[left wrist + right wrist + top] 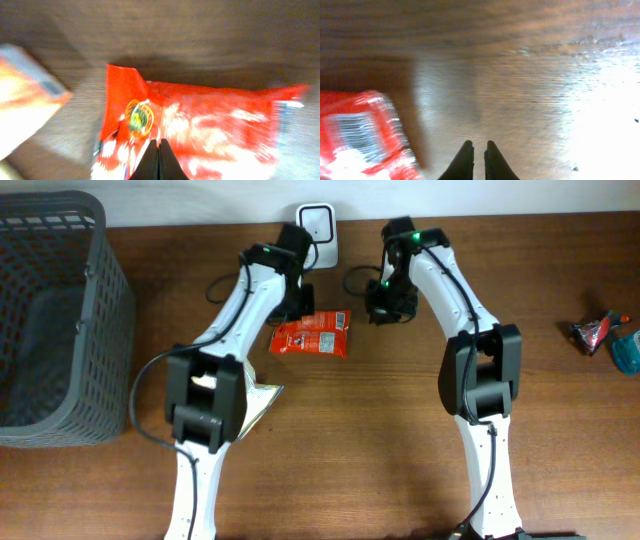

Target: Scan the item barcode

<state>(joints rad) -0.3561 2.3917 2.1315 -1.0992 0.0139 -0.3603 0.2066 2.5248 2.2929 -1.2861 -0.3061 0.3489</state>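
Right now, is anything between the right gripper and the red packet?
Nothing visible. The right gripper hangs over bare table. The packet lies to its left, with only wood between them.

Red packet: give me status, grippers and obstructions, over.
Left gripper shut over red packet, hold unclear. Right gripper barely parted, empty. Barcode shows in right wrist view. Only left gripper stands between packet and scanner.
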